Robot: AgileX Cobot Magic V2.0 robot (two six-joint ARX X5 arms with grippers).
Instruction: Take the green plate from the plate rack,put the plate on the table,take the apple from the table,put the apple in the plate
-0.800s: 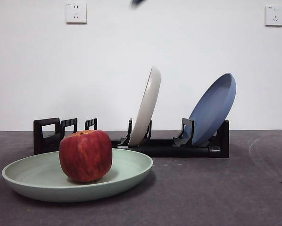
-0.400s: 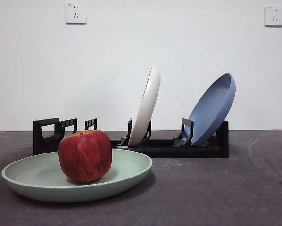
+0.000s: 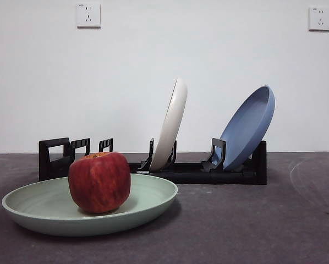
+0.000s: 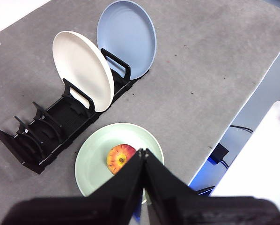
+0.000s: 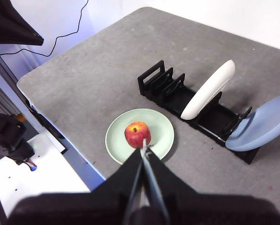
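The green plate (image 3: 54, 212) lies flat on the bench (image 3: 252, 225), close to the bench's near edge in the front view, and the wrist views likewise show it beside a bench edge, in front of the plate rack (image 3: 197, 171) and apart from it. The bench itself is dark grey and mottled. The plate rack runs long and low across it behind the green plate; its holders nearest the green plate stand bare, a cream-white plate (image 3: 171, 125) leans upright in a middle slot, and a blue plate (image 3: 250, 125) leans tilted at the far end block. The apple (image 3: 99, 182) sits inside the green plate, stem up, a little off the plate's middle; from the left wrist view its yellow-orange top (image 4: 119, 158) shows around the stem. Both arms are raised high over the bench and neither shows in the front view. The left tool (image 4: 143, 152) hangs well above the green plate with its jaws pressed together and nothing between them. The right tool (image 5: 144, 146) hangs likewise above the apple, jaws closed to a point and carrying nothing. Two wall sockets (image 3: 88, 15) sit on the white wall behind.
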